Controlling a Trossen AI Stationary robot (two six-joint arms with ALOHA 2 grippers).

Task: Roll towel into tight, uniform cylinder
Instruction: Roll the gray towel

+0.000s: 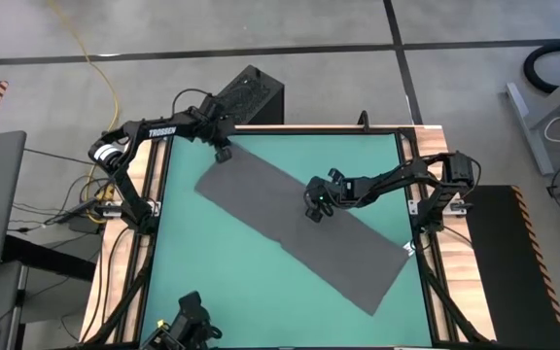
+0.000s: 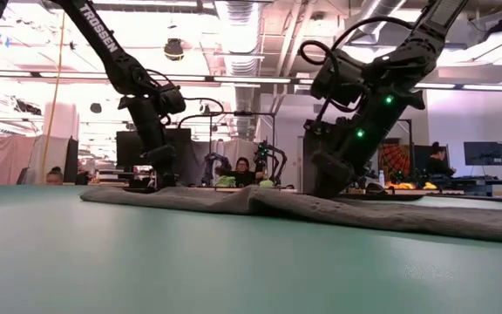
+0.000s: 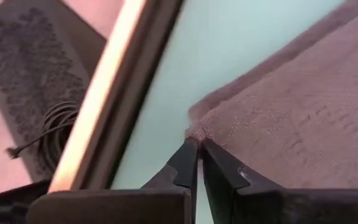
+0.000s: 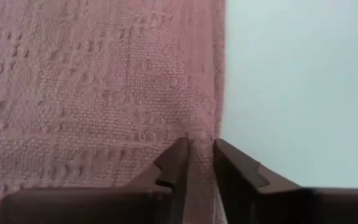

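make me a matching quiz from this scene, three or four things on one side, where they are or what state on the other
Things:
1. towel
2. left claw
3. right claw
4. white tag

Places or states:
a. pinching a towel corner at the far edge
b. at the towel's long edge, mid-length
c. lying flat, unrolled, diagonal on the green table
d. on the towel's edge near the table's right side

Pairs: 1-c, 2-a, 3-b, 4-d

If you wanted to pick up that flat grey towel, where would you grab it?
Probably at a corner or along a thin edge, coming straight down from above. The towel lies flat on the green table, so only its rim gives something to pinch. The left tool is pinching a corner; the right tool straddles the long edge.
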